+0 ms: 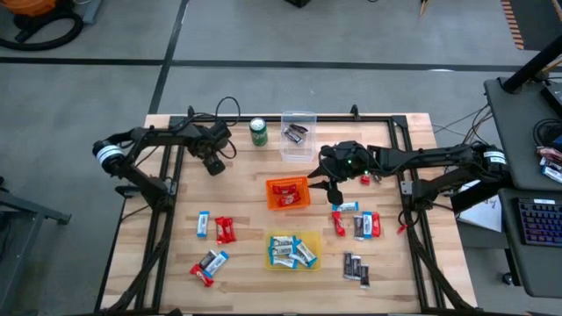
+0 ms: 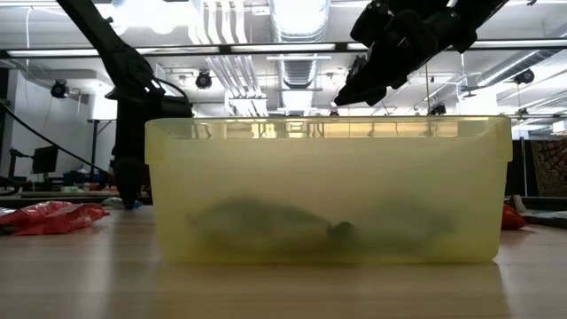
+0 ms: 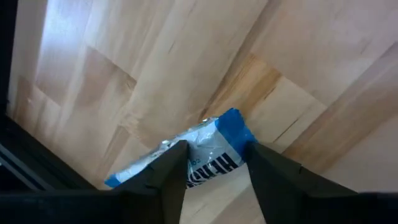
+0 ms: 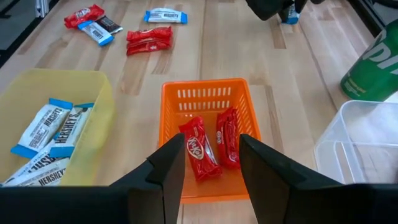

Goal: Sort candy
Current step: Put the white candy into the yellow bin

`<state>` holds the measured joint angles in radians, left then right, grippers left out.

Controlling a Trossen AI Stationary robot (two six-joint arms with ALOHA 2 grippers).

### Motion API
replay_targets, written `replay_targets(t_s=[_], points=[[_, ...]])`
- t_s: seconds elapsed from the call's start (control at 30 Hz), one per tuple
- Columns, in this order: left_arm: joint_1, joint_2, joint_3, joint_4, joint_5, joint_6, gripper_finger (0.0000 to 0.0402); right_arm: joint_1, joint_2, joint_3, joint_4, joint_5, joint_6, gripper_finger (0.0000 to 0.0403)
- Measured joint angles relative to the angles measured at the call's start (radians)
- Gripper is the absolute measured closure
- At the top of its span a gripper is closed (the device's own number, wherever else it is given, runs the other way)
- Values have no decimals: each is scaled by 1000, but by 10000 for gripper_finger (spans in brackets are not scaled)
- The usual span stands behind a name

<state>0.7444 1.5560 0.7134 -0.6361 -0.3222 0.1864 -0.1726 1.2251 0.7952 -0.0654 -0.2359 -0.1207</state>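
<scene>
While the left end effector (image 3: 211, 171) closes around a blue-and-white candy (image 3: 205, 152) on the worktop (image 3: 186, 68), the right end effector (image 4: 211, 165) hovers, fingers apart, over red candies (image 4: 211, 146) in the orange bin (image 4: 208, 96).

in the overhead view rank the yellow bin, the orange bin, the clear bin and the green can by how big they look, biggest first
From largest to smallest in the high view:
1. yellow bin
2. orange bin and clear bin: too close in apparent size to rank
3. green can, clearly the smallest
</scene>
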Motion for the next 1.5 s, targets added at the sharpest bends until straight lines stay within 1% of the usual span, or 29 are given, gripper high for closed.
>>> replay_targets(t_s=[0.1,0.23,0.27,0.37,0.43,0.5,0.6,0.67,0.77,0.93,1.07,1.2,1.33,1.4,1.5], points=[[0,-19,-3,6,14,0,298,0,0,0,0,0,5,259],[1,-61,-7,6,39,-3,379,0,0,0,0,0,9,262],[1,-73,-7,5,57,-8,388,0,0,0,0,0,10,264],[-5,-123,-8,4,105,-19,384,0,0,0,0,0,17,266],[-17,-166,-8,8,163,-32,386,0,0,-1,0,0,17,265],[-36,-219,-8,14,244,-56,395,0,0,-1,0,0,17,263],[-76,-309,-8,51,346,-112,397,0,0,-2,0,0,18,261],[-121,-368,-9,97,370,-154,397,0,0,-2,1,0,18,264],[-213,-444,-22,228,374,-215,397,0,0,-9,25,0,17,268],[-410,-502,-40,477,356,-289,397,10,0,-17,93,-1,17,270],[-581,-486,-55,664,244,-312,397,31,0,-18,124,0,17,266],[-732,-435,-61,779,117,-320,397,67,4,-18,172,-1,17,263],[-849,-364,-62,895,5,-335,397,108,4,-18,224,-1,17,258],[-896,-319,-62,956,-30,-335,396,128,4,-18,248,0,28,252],[-950,-253,-62,1066,-45,-335,396,157,4,-18,268,0,43,240]])
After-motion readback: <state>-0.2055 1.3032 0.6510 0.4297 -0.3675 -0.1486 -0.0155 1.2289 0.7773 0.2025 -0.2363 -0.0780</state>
